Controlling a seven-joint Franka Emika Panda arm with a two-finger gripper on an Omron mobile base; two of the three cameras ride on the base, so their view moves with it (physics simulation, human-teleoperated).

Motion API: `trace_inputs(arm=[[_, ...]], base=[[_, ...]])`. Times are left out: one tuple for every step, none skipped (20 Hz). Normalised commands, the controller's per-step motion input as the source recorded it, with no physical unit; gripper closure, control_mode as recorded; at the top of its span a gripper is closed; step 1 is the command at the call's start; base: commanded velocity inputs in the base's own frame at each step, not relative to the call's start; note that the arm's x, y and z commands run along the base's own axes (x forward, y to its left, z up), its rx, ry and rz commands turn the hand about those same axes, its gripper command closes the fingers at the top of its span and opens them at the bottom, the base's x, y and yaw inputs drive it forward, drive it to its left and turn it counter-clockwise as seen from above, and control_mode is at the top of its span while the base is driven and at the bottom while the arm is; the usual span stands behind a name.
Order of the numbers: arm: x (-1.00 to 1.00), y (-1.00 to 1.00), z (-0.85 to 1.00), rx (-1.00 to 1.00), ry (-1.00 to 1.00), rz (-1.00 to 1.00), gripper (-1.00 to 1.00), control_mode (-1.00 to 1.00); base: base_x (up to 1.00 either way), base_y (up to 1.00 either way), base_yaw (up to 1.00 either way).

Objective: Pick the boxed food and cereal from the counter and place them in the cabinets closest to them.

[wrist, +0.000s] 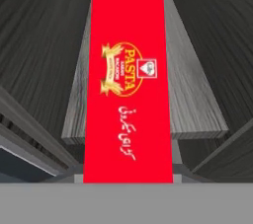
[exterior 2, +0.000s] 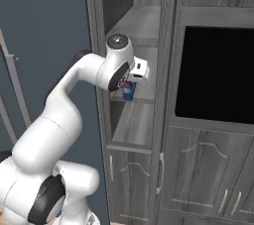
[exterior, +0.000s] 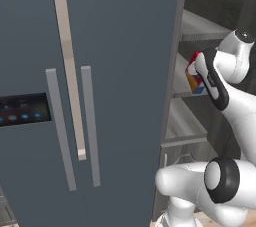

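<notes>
The boxed food (wrist: pixel 128 80), its red face marked "PASTA", hangs over a grey wood-grain shelf (wrist: pixel 197 104) of the open cabinets (exterior 2: pixel 149 26), just beside the smooth blue-grey fridge (exterior: pixel 115 71). In the left base view it shows as a red, white and blue corner past the arm's dark wrist. The gripper (exterior 2: pixel 133 81) reaches into that bay at the shelf's level. Its tips are not visible, so I cannot tell whether it pinches the carton, though the carton probably sits between them.

The risk I judge greatest is a tall thin carton tipping forward off the shelf's front edge if let go too near that edge or while tilted. The bay is narrow: its side wall next to the fridge and the shelf above crowd the wrist, so a sideways or upward pull-out could strike wood. Open room lies straight back, away from the shelf.
</notes>
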Motion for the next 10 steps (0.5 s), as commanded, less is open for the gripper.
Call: trace_inputs(arm=[[0.12, -0.07, 0.0, 0.0, -0.02, 0.0, 1.0, -1.0], [0.11, -0.07, 0.0, 0.0, -0.02, 0.0, 1.0, -1.0], [0.1, -0.07, 0.0, 0.0, -0.02, 0.0, 1.0, -1.0], [0.1, -0.07, 0.0, 0.0, -0.02, 0.0, 1.0, -1.0], [0.12, -0.08, 0.0, 0.0, -0.01, 0.0, 1.0, -1.0], [0.15, -0.06, 0.0, 0.0, 0.0, 0.0, 1.0, -1.0], [0.18, -0.06, 0.0, 0.0, 0.0, 0.0, 1.0, -1.0], [0.18, -0.06, 0.0, 0.0, 0.0, 0.0, 1.0, -1.0], [0.2, -0.07, 0.0, 0.0, 0.0, 0.0, 1.0, -1.0], [0.21, -0.06, 0.0, 0.0, 0.0, 0.0, 1.0, -1.0]], base=[[0.0, 0.0, 0.0], [0.0, 0.0, 0.0], [0.0, 0.0, 0.0], [0.0, 0.0, 0.0], [0.0, 0.0, 0.0], [0.0, 0.0, 0.0], [0.0, 0.0, 0.0], [0.0, 0.0, 0.0], [0.0, 0.0, 0.0], [0.0, 0.0, 0.0]])
